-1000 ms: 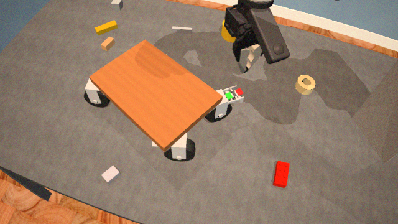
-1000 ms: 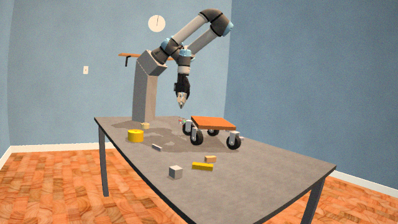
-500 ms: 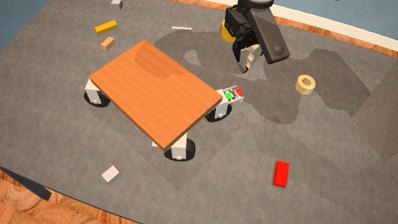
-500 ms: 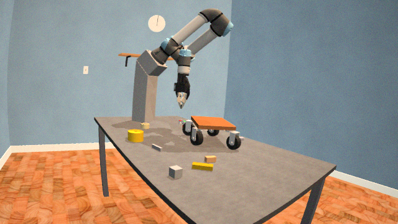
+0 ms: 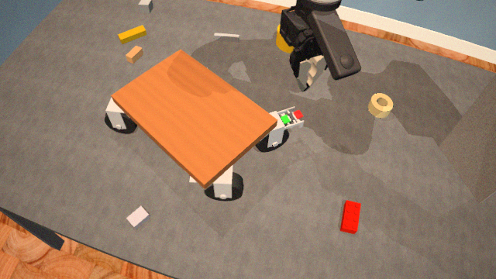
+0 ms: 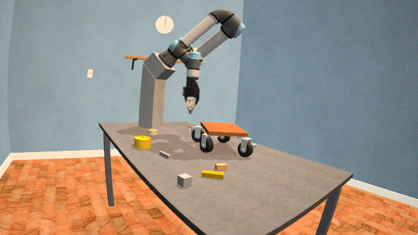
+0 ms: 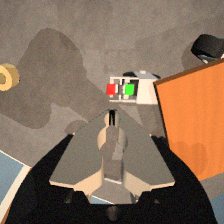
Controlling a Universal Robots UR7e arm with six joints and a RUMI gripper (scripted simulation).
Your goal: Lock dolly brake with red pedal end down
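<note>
The dolly has an orange wooden deck on white casters with black wheels and stands on the grey table; it also shows in the exterior view. At its right-hand caster a brake pedal sticks out, with a green end and a red end. In the wrist view the red end is left of the green end. I cannot tell which end is lower. My gripper is shut and empty, in the air above and behind the pedal; its fingertips point just short of the pedal.
A tan ring lies right of the pedal. A yellow cylinder stands behind the gripper. A red brick, a white block, a yellow bar, a tan block and a white strip lie scattered around.
</note>
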